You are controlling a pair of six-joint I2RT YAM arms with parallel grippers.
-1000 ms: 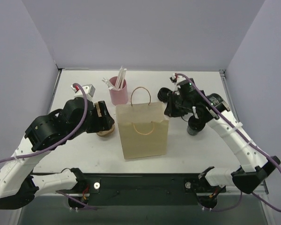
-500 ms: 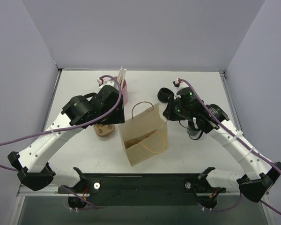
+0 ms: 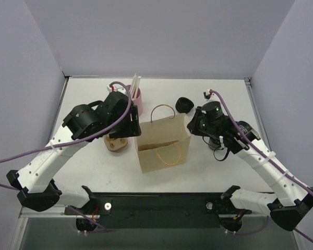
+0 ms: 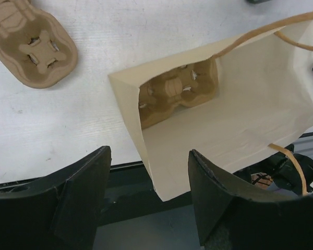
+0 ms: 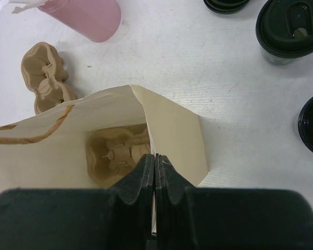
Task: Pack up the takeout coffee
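Your right gripper (image 5: 155, 157) pinches bag (image 3: 163, 146) right wall. Your left gripper (image 4: 148, 156) spread, above bag's left edge. Tray (image 4: 177, 91) inside bag. Spare tray (image 4: 34, 47) left of bag. Lidded cup (image 5: 289, 28) right of bag.

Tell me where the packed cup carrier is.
In both wrist views the packed carrier lies at the bottom of the open paper bag, mid-table; a second carrier sits on the table left of it.
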